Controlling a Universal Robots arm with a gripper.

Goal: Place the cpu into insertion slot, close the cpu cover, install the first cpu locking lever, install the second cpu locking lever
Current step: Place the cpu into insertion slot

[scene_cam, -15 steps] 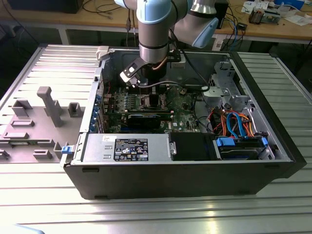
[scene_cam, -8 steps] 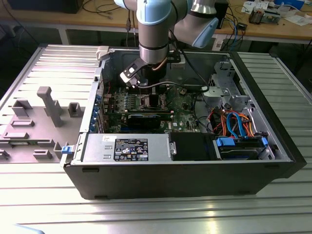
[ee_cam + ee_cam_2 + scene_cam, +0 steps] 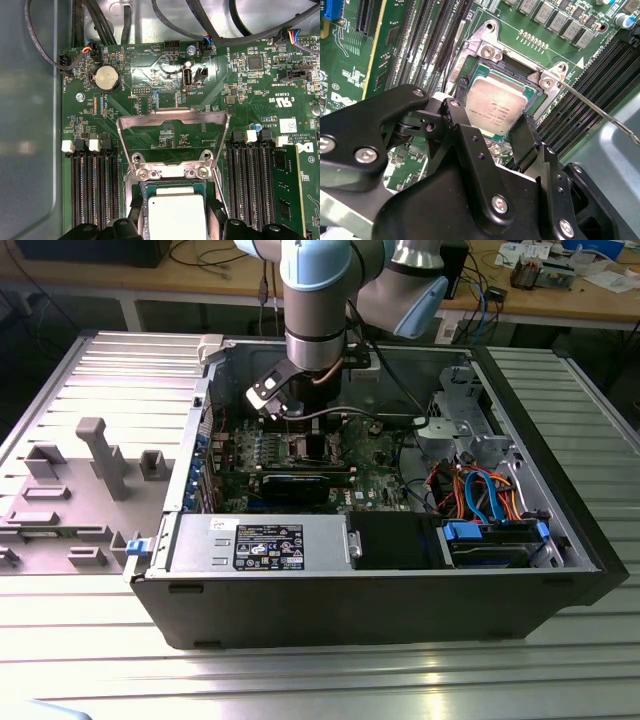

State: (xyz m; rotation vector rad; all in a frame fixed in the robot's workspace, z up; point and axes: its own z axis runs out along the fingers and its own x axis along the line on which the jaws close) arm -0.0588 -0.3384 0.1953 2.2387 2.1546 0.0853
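Hand [image 3: 295,415] low inside open computer case [image 3: 350,612], over green motherboard [image 3: 378,478]

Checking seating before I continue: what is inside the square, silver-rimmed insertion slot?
A flat silvery square cpu lies in the insertion slot; the slot's floor beneath it is covered.

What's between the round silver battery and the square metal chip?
In the first wrist view, the open cpu cover, a silvery frame, lies between the battery and the cpu; green board shows through it.
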